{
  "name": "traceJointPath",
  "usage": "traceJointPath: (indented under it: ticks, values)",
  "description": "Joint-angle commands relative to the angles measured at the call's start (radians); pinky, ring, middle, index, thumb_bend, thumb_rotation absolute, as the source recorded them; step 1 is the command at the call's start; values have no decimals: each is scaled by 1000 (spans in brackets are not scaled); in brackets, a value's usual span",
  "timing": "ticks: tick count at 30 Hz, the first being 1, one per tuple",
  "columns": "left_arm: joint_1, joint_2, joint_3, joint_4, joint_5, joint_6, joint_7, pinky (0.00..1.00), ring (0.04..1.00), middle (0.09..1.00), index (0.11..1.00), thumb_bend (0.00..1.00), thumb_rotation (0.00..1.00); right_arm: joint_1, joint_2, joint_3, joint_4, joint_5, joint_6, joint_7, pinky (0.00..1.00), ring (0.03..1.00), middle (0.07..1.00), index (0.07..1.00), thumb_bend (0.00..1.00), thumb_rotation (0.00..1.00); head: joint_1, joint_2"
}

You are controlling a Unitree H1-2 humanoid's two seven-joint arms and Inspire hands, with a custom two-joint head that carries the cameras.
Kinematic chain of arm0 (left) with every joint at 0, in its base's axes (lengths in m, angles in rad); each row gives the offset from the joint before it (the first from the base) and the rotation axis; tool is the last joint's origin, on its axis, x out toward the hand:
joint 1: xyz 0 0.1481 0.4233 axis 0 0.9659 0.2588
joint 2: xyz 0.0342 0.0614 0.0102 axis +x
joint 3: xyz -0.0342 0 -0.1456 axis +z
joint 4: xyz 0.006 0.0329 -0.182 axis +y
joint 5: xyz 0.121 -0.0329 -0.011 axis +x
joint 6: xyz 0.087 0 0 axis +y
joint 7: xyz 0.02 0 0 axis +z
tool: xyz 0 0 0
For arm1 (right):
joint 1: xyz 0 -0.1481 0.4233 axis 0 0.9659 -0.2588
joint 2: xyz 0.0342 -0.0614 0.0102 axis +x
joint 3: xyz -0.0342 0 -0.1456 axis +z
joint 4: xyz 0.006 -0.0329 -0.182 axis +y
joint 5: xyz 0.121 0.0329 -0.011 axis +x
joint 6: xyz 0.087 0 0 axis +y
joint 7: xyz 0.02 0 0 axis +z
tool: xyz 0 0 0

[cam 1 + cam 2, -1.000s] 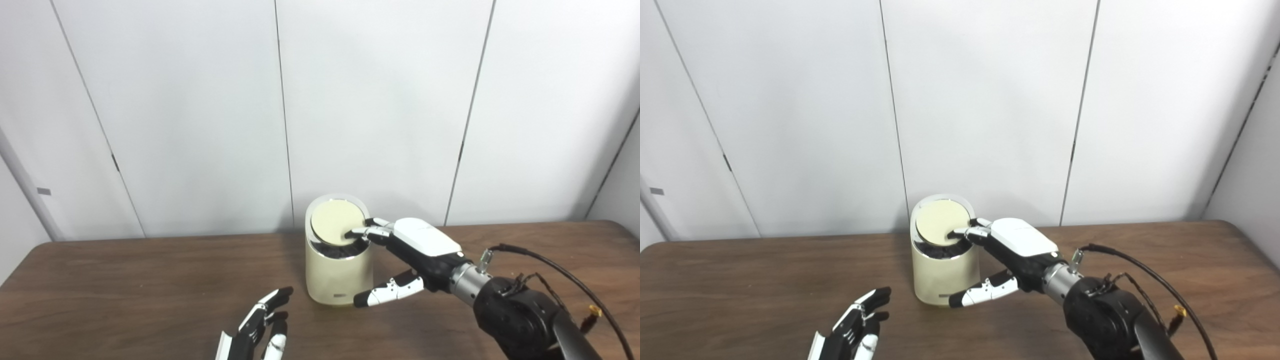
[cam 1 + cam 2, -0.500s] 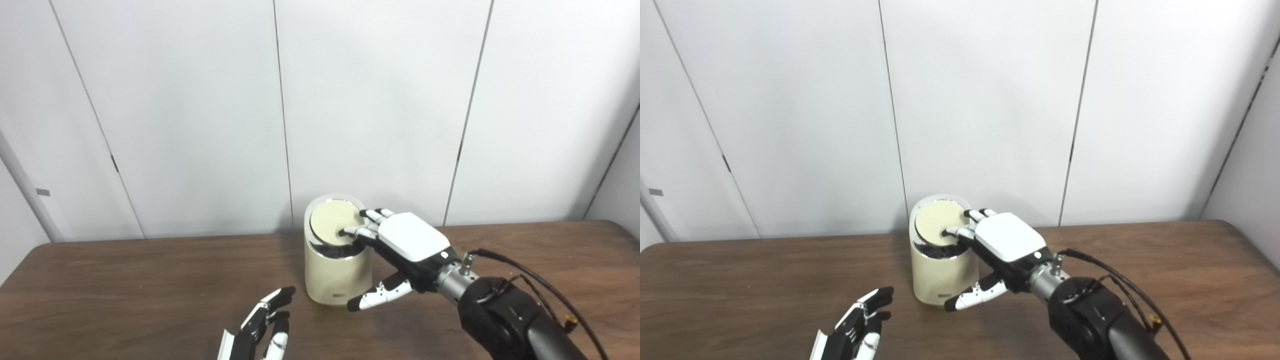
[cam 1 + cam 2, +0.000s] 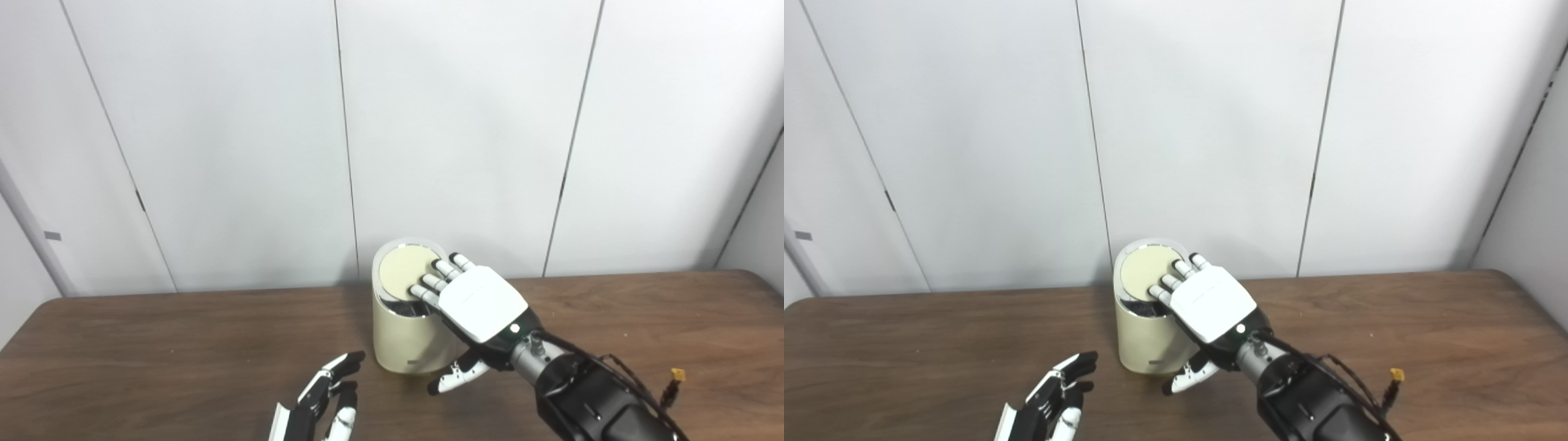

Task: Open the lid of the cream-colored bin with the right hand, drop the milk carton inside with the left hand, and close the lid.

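Observation:
The cream-colored bin [image 3: 404,343] stands at the back middle of the brown table [image 3: 153,355]. Its round lid [image 3: 401,272] is tilted, with a dark gap showing at its front edge. My right hand [image 3: 478,303] lies palm down over the bin's right side, its fingers [image 3: 438,278] spread on the lid's right edge and its thumb hanging down in front of the bin. It grasps nothing. My left hand [image 3: 324,404] rests open and empty near the table's front edge, left of the bin. No milk carton is in view.
White wall panels [image 3: 245,122] stand right behind the bin. A black cable with a small yellow tip [image 3: 677,373] hangs from the right arm. Bare tabletop stretches to both sides of the bin.
The right hand has turned palm down and moved left over the bin, its fingers sliding further onto the lid. The lid has not visibly moved, nor has the front gap narrowed. The left hand has barely moved.

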Motion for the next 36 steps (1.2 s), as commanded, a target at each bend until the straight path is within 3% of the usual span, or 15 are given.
traceJointPath:
  ticks: [1, 10, 19, 22, 26, 28, 31, 36]
  values:
    - [2, 0, -7, 10, 0, -16, 3, 749, 825, 836, 822, 307, 723, 0, -8, 9, 14, -32, -26, 21, 941, 940, 894, 853, 715, 698, -2, 4]
    - [3, 7, -5, 5, -15, -9, -3, 752, 827, 835, 825, 295, 712, 17, -4, 2, 16, -58, -51, 19, 878, 912, 865, 834, 718, 730, -8, 4]
    - [6, 9, -7, 1, -26, -2, -8, 750, 829, 837, 826, 298, 706, 19, 18, -45, -6, -11, -39, 26, 905, 923, 886, 849, 690, 728, -4, 8]
    - [11, 8, -3, -7, -39, 15, -15, 754, 835, 839, 830, 309, 723, 30, 44, -93, -13, 48, -19, -19, 925, 948, 907, 860, 684, 699, -5, 10]
    - [18, -1, 9, -19, -37, 51, -9, 769, 839, 840, 835, 314, 823, 37, 80, -167, 1, 120, -1, -124, 969, 995, 946, 892, 670, 683, -6, 9]
    - [18, 1, 11, -20, -37, 57, -10, 769, 841, 842, 837, 301, 845, 30, 89, -188, 13, 136, -3, -164, 984, 999, 961, 912, 661, 719, -9, 9]
    - [16, 0, 12, -17, -32, 56, -9, 771, 843, 843, 834, 277, 836, 16, 100, -211, 25, 152, 2, -197, 999, 1000, 996, 968, 662, 790, -9, 9]
    - [10, 2, 14, 0, -38, 54, -11, 776, 844, 842, 837, 284, 835, -7, 113, -231, 46, 152, 29, -197, 1000, 1000, 1000, 999, 665, 824, -11, 1]
